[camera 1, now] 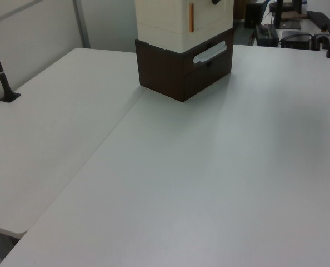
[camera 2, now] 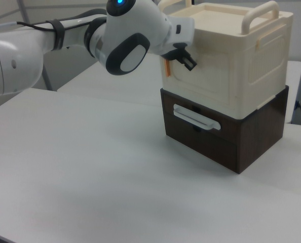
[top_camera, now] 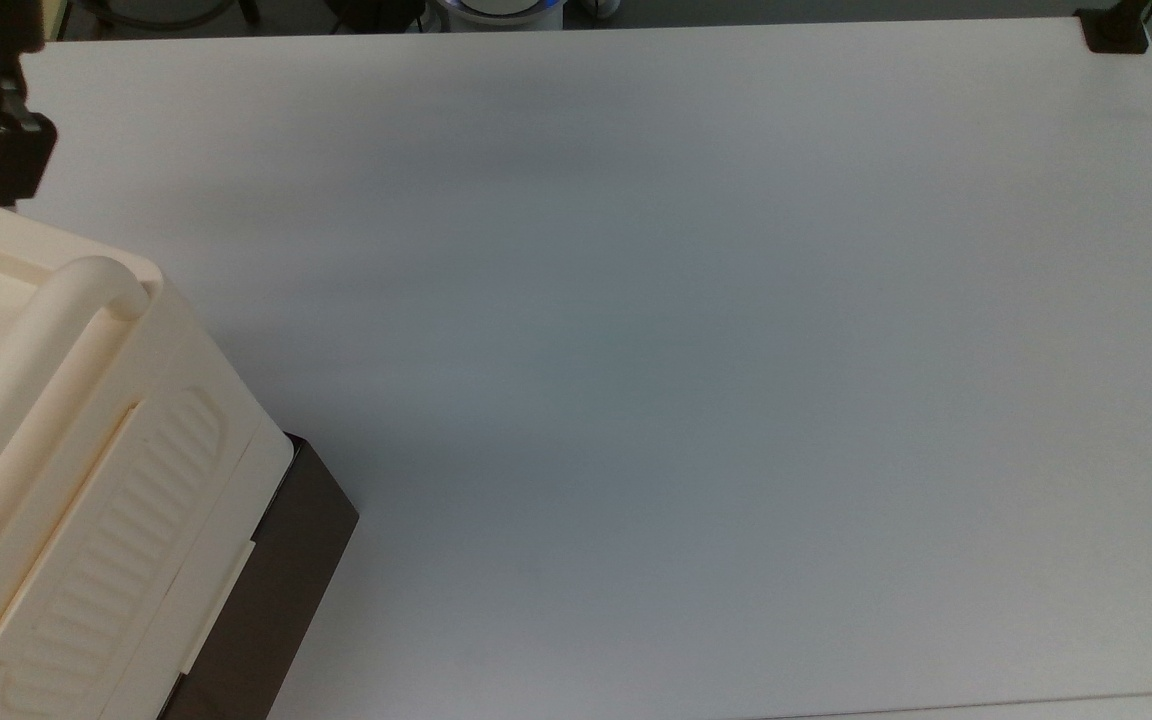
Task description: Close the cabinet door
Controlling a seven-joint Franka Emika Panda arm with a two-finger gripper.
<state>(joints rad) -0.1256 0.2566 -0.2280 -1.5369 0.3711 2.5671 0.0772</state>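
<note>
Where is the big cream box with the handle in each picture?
Top view: the cabinet fills the lower left corner, handle on top.
Left view: it stands at the top middle, its cream part cut off by the edge.
Right view: it sits on the right, beside the gripper.
Shared landmark: its dark brown base.

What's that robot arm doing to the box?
The white robot arm's end effector is up against the cabinet door of the cream cabinet, which sits on a dark brown base on the white table. The door lies flat against the cabinet's front, so it looks closed.
</note>
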